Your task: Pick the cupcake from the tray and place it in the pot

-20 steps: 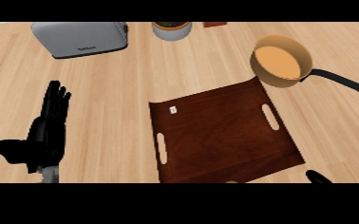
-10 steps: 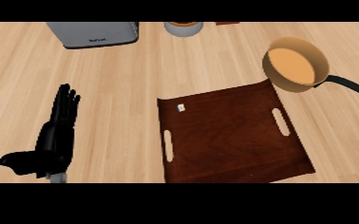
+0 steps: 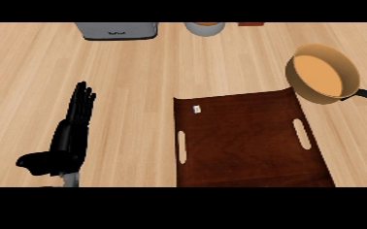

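Note:
A dark brown tray [image 3: 243, 140] with two slot handles lies on the wooden counter at lower centre-right. On its upper left part sits a very small pale object [image 3: 195, 109], perhaps the cupcake; it is too small to tell. An orange-tan pot [image 3: 323, 73] with a dark handle stands just beyond the tray's upper right corner. My left hand [image 3: 68, 136] rests open at lower left, fingers straight and pointing up, well left of the tray. My right hand does not show.
A grey toaster [image 3: 117, 30] stands at the back left edge. A grey cup-like container [image 3: 205, 28] and a small brown object [image 3: 251, 24] sit at the back centre. Bare wooden counter [image 3: 143, 77] lies between the hand and the tray.
The whole view has shifted: tray, pot and toaster sit further right in the picture. A dark tip seen at lower right one second ago no longer shows.

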You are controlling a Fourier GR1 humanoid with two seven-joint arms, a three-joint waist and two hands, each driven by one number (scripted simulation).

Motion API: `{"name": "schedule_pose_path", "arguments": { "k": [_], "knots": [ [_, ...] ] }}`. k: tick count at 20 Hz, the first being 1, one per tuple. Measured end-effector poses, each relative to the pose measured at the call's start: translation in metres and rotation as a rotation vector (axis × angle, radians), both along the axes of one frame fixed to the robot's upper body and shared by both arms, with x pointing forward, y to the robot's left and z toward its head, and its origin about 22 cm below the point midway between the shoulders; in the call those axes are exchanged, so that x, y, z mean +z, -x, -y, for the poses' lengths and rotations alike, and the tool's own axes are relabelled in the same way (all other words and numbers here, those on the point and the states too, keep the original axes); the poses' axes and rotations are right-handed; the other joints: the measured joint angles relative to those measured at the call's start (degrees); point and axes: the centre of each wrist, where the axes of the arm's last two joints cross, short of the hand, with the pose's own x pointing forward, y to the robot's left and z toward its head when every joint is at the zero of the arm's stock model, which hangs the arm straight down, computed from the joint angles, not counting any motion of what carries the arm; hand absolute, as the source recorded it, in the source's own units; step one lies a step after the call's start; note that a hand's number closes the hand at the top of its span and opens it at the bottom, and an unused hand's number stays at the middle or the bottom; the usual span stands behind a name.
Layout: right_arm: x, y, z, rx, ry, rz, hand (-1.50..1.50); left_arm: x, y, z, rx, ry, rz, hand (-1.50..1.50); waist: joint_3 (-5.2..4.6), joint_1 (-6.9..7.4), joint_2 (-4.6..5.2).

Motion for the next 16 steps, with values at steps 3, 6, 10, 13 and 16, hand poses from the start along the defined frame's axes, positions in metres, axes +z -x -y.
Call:
{"name": "schedule_pose_path", "arguments": {
  "k": [3,6,10,13,16],
  "knots": [
    [-0.011,0.001,-0.016,-0.028,0.019,-0.043,-1.50,0.005,-0.007,0.004,-0.016,-0.003,0.006,0.00,0.02,0.70,0.13],
    [-0.019,0.002,-0.020,-0.077,0.050,-0.088,-1.50,0.002,-0.009,0.008,-0.027,0.001,0.003,0.00,0.03,1.16,0.23],
    [-0.028,-0.009,-0.027,-0.100,0.065,-0.119,-1.50,0.004,-0.007,0.011,-0.034,-0.004,0.008,0.00,0.04,1.66,0.25],
    [-0.036,-0.019,-0.028,-0.103,0.072,-0.135,-1.50,-0.001,-0.008,0.012,-0.035,0.000,0.005,0.00,0.06,1.69,0.20],
    [-0.039,-0.030,-0.030,-0.098,0.084,-0.140,-1.50,-0.003,-0.006,0.013,-0.036,-0.001,0.002,0.00,0.06,1.74,0.16]
  ]
}}
